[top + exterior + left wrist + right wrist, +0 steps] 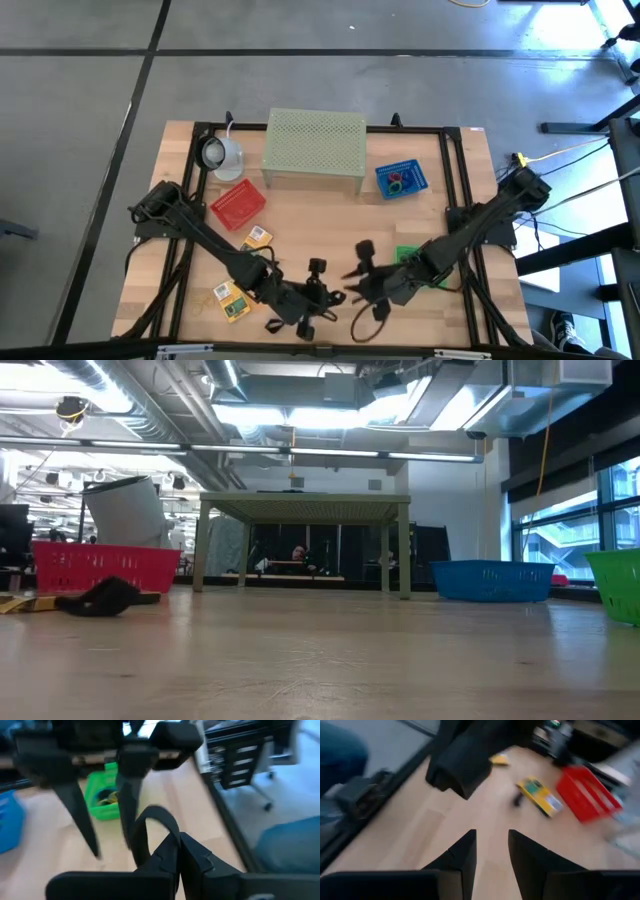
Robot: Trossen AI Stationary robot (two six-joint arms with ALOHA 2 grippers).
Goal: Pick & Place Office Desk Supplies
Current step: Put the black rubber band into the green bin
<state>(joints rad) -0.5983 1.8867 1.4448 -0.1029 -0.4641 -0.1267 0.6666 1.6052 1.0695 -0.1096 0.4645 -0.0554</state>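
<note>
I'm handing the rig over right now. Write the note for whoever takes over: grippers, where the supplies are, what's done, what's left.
Left gripper: shut, high over the table's near edge; in its wrist view a black loop-shaped item sits by its fingers, but I cannot tell that it is held.
Right gripper: open with a gap, empty, facing the left gripper near the front centre.
Supplies: coloured items already in the blue bin; something in the green bin; yellow packets loose on the table; red bin looks empty.
Left to do: bin the loose packets.
</note>
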